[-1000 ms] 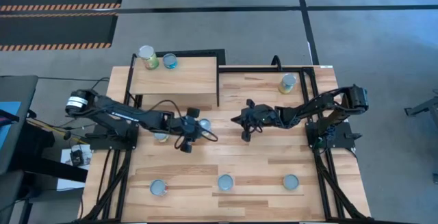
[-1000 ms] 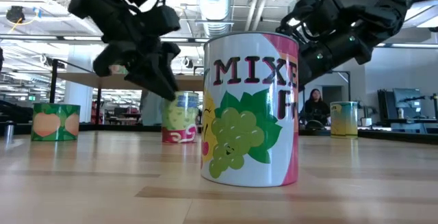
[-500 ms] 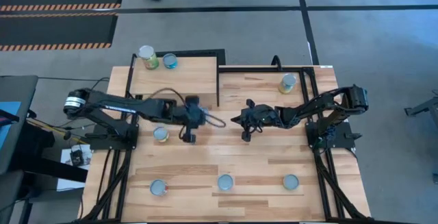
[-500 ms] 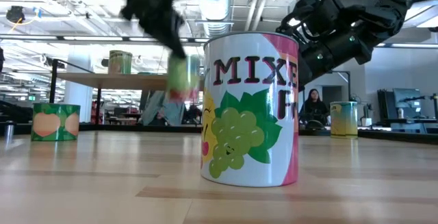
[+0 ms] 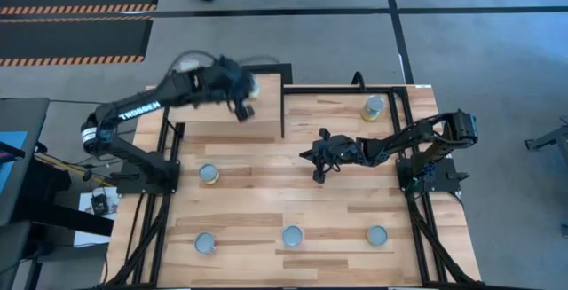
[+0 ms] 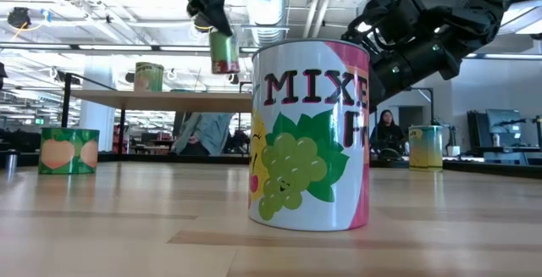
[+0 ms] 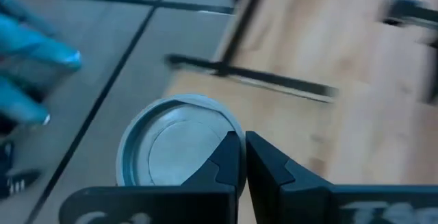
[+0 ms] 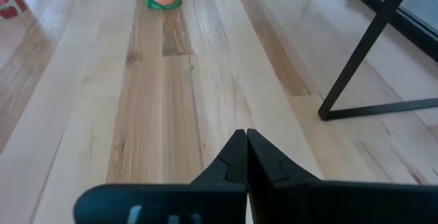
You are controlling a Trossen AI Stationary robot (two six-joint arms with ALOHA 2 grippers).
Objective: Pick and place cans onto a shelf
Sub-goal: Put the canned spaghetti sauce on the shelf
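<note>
My left gripper (image 5: 240,95) is over the plywood shelf (image 5: 264,117) at the table's far left, shut on a red-and-green can (image 6: 223,52) that hangs clear above the shelf top (image 6: 127,96). The can's silvery top shows in the left wrist view (image 7: 174,142). Another can (image 6: 149,76) stands on the shelf; in the high view my arm blurs over the cans there. My right gripper (image 5: 319,162) is shut and empty above the middle of the table. My left gripper pinches the can's top rim (image 7: 231,129) at one side, one finger over the lid and one outside the wall. The fingers come from above. The can hangs below them, slightly tilted, lifted clear of table and shelf.
Cans stand on the table at mid-left (image 5: 209,174), along the near edge (image 5: 205,242) (image 5: 292,235) (image 5: 377,234) and at the far right (image 5: 374,107). The near middle one fills the low view (image 6: 309,133). Black frame bars (image 5: 346,88) run along the far edge.
My left gripper has risen from the table's middle with the can and swung toward the far left, ending over the shelf. The can has gone from standing on the table to hanging clear above the shelf top.
</note>
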